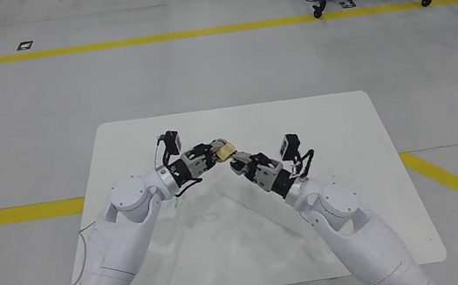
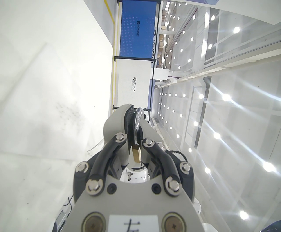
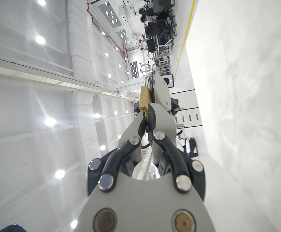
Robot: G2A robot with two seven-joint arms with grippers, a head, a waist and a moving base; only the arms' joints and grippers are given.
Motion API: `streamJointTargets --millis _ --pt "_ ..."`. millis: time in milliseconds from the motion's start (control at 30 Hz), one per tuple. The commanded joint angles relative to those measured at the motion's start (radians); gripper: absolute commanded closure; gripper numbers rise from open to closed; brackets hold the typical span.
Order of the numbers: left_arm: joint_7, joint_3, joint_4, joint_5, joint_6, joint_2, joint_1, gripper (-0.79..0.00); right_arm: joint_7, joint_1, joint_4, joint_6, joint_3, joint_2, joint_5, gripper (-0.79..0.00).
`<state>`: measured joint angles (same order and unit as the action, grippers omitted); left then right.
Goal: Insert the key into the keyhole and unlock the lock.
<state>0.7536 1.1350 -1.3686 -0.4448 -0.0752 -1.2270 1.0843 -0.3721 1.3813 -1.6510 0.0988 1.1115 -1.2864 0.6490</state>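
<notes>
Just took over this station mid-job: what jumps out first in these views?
The brass lock, held in the air over the middle of the white table by the left gripper, shut on its shackle. Right against the lock's bottom end is the right gripper, shut on a small dark thing, apparently the key; whether it is in yet cannot be told.

lock (image 1: 226, 152) in left pincer (image 1: 218, 150) blocks key (image 3: 142, 126) in right pincer (image 1: 238, 164), free room either side
</notes>
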Motion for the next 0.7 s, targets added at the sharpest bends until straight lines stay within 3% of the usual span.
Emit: streamJointTargets --millis 0,367,467,633,667 --pt "0.005 0.001 -0.003 0.000 0.017 0.000 0.002 0.000 -0.028 -0.008 0.026 0.005 0.006 -0.003 0.070 0.000" --pt "0.015 0.003 -0.012 0.022 0.079 0.002 0.005 0.000 -0.242 -0.035 0.138 0.048 0.035 -0.013 0.364 0.000" --pt "0.022 0.003 -0.014 0.023 0.093 0.002 0.008 0.000 -0.249 -0.042 0.158 0.051 0.037 -0.014 0.382 0.000" --pt "0.010 0.008 -0.012 0.020 0.094 0.002 0.010 0.000 -0.237 -0.046 0.139 0.038 0.027 -0.010 0.279 0.000" --pt "0.005 0.009 -0.011 0.019 0.090 0.002 0.011 0.000 -0.229 -0.042 0.132 0.035 0.030 -0.010 0.272 -0.225"
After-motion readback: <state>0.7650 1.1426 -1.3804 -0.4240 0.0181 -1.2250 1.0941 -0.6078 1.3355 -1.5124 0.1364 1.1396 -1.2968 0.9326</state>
